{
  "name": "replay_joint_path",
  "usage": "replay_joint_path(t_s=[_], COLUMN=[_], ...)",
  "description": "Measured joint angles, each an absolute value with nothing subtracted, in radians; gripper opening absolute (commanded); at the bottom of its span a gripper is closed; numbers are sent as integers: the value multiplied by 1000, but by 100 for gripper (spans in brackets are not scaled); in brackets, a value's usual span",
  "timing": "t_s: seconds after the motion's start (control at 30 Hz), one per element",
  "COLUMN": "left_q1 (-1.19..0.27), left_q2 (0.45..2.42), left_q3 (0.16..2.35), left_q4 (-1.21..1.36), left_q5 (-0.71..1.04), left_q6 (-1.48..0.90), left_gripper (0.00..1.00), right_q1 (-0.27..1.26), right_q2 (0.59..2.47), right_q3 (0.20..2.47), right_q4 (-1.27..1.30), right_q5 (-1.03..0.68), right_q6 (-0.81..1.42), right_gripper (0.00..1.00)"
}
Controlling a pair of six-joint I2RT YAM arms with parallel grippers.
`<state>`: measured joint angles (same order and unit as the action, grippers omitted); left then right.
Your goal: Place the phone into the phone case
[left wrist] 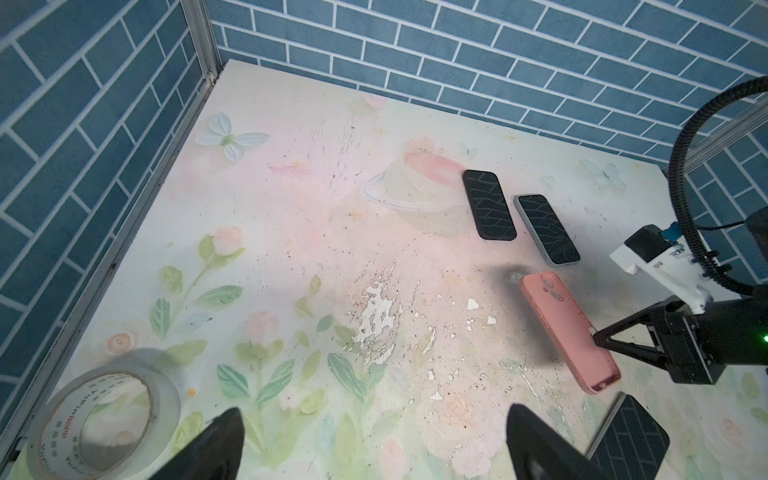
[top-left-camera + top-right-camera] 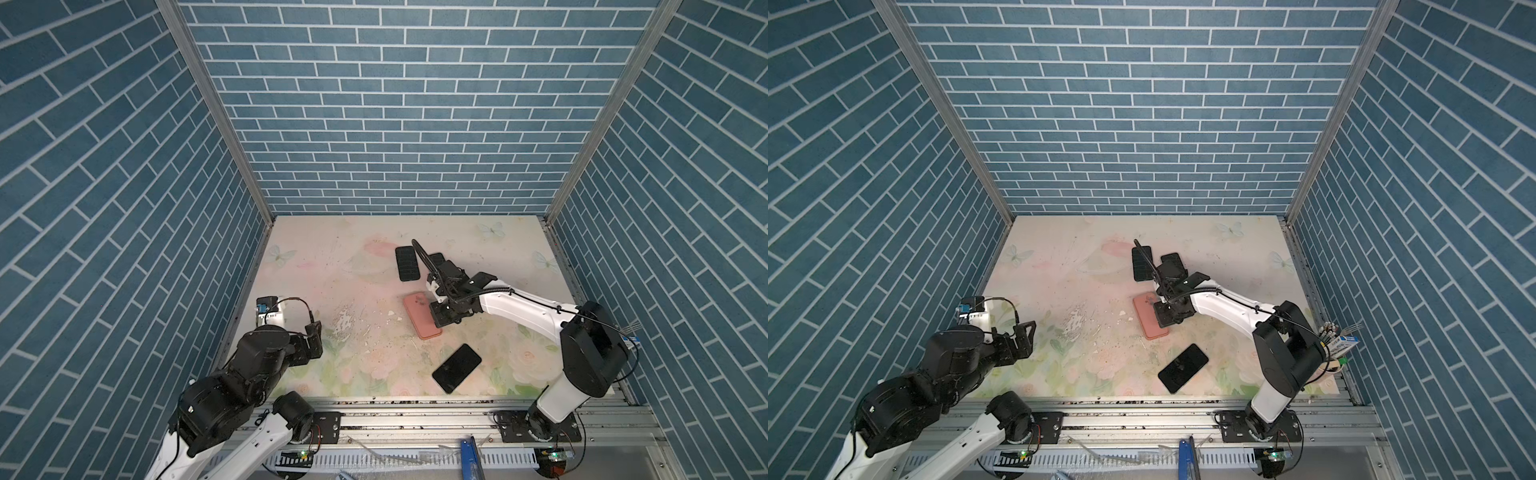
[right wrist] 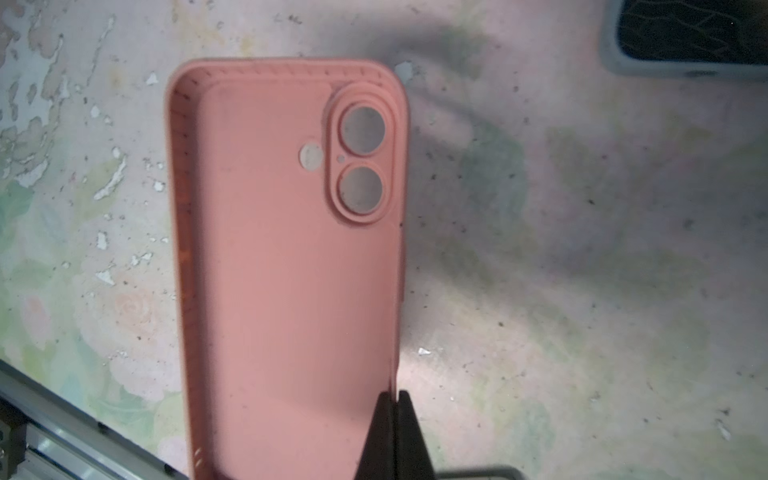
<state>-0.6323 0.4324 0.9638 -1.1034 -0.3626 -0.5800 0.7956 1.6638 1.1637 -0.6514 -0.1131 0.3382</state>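
Observation:
The pink phone case [image 2: 417, 311] [image 2: 1146, 318] is held empty, hollow side up, a little above mid-table. My right gripper [image 2: 439, 321] [image 2: 1163, 321] [image 3: 392, 395] is shut on its right long wall near the bottom end, the thin rim pinched between the fingertips; the left wrist view shows the case [image 1: 565, 328] and that gripper [image 1: 596, 332] too. The black phone [image 2: 456, 368] [image 2: 1182, 368] [image 1: 631, 440] lies screen up nearer the front edge, apart from the case. My left gripper [image 2: 313, 332] [image 2: 1025, 332] [image 1: 374, 415] hovers open and empty at the table's left side.
Two other phones in dark and grey cases [image 2: 406, 264] [image 1: 546, 229] lie side by side at the back, just beyond the right wrist. A roll of clear tape [image 1: 104, 419] sits by the left wall. Brick walls enclose three sides; a metal rail [image 2: 415, 409] runs along the front.

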Motion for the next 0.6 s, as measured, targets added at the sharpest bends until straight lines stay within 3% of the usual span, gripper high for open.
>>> replay_joint_path(t_s=[0.33,0.4,0.47,0.5,0.6], left_q1=[-632,-632,-632,-632,-632], left_q2=[418,418,418,418,415], left_q3=[964,964,964,964,963], left_q4=[-1110,-1110,-1110,-1110,-1108], left_q5=[-369,-368,-364,-361,-349], left_q6=[-587,-587,-587,-586,-579], left_gripper=[100,99,100,100,100], right_q1=[886,895,901,903,904], right_q2=[1676,1684,1697,1699,1697], right_q3=[1172,1180,1197,1203,1215], right_q4=[-700,-714,-730,-734,-749], right_q5=[-58,-31,1,14,41], right_q6=[243,228,217,215,235], right_gripper=[2,23,55,62,68])
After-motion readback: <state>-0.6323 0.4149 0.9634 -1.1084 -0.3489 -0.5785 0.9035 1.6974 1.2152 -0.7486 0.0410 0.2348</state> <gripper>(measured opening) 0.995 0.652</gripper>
